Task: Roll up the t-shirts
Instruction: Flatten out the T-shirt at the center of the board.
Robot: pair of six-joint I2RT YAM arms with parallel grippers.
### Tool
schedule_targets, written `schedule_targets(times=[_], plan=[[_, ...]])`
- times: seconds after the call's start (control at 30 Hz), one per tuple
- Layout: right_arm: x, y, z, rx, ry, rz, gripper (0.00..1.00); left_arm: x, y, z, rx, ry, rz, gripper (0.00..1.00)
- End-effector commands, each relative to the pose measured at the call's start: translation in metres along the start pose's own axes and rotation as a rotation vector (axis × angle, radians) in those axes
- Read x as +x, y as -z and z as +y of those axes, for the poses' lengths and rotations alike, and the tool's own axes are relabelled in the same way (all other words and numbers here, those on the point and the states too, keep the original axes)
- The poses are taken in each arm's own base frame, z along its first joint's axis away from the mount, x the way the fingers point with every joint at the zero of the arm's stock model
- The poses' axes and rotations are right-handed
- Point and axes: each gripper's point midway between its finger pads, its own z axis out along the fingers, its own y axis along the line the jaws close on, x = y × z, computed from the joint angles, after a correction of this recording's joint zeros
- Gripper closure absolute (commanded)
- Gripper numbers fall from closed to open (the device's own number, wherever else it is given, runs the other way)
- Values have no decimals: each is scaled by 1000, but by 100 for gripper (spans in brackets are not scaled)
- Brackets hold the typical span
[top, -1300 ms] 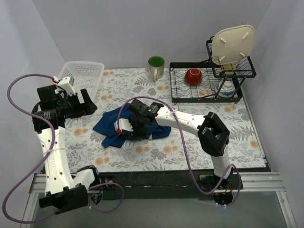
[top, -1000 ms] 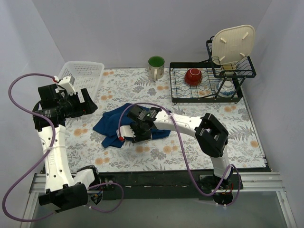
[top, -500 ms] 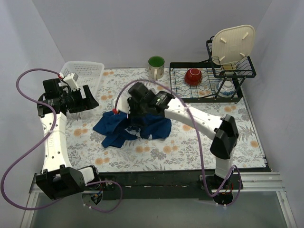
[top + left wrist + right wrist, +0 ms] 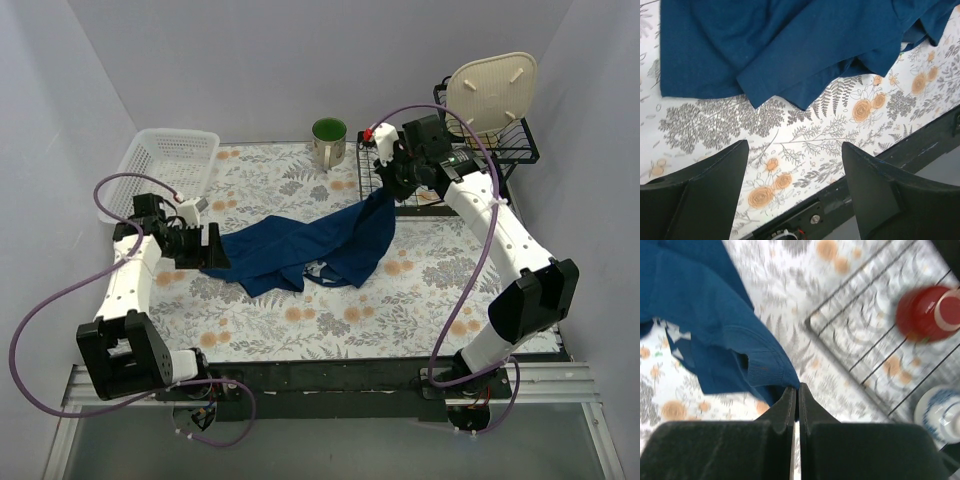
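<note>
The navy t-shirt lies stretched across the middle of the flowered table, its right end lifted. My right gripper is shut on that raised edge of the t-shirt, holding it up just in front of the dish rack. In the right wrist view the cloth is pinched between the closed fingertips. My left gripper stands open low at the shirt's left edge. In the left wrist view its two dark fingers straddle bare tablecloth, with the t-shirt spread just beyond them.
A black wire dish rack at the back right holds a red bowl, a blue-patterned bowl and a cream board. A green mug stands at the back centre. A white basket sits back left.
My right gripper closed on the shirt and pulled its edge up and far to the right, stretching the cloth out. My left arm dropped down to the shirt's left edge.
</note>
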Motion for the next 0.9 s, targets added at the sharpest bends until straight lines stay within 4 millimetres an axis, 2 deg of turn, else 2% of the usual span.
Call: schedule_targets(times=[0.0,0.03,0.13,0.23,0.33,0.4,0.43,0.5,0.57,0.6,0.63,0.7,0.73,0.8,0.83,0.87], plan=[[15,19,-1,-33,-74,-9,99,-8,-24,-1,-2,-130,-5,26],[17,20,-2,-34,-78,-6,99,-5,-36,-10,11,-188,14,26],[20,20,-1,-40,-80,-3,99,12,-65,-12,-6,-277,85,27],[25,20,-1,-43,-79,3,99,21,-89,0,-40,-286,142,29],[30,23,0,-42,-84,7,99,16,-104,13,-76,-268,176,33],[34,26,4,-54,-79,12,99,11,-104,19,-107,-255,190,35],[35,26,6,-62,-73,14,99,-5,-99,14,-108,-269,157,35],[37,28,8,-70,-56,13,99,-15,-85,1,-79,-272,143,33],[39,27,3,-48,-28,18,81,-42,-60,-14,-81,-294,60,31],[32,28,-4,-4,-11,-6,69,-46,-49,-16,-94,-279,46,29],[27,28,-7,22,11,-15,54,-66,-31,-15,-117,-238,-18,27],[11,32,-13,54,53,-62,48,-81,-1,-12,-108,-166,-95,23],[-12,33,-12,65,89,-135,43,-93,20,6,-139,-79,-160,22],[-36,28,6,17,161,-213,40,-119,50,10,-140,-38,-270,20],[-60,22,35,-32,236,-283,39,-127,60,16,-155,-23,-307,19],[-68,15,54,-75,279,-307,39,-139,71,12,-157,-16,-350,19]])
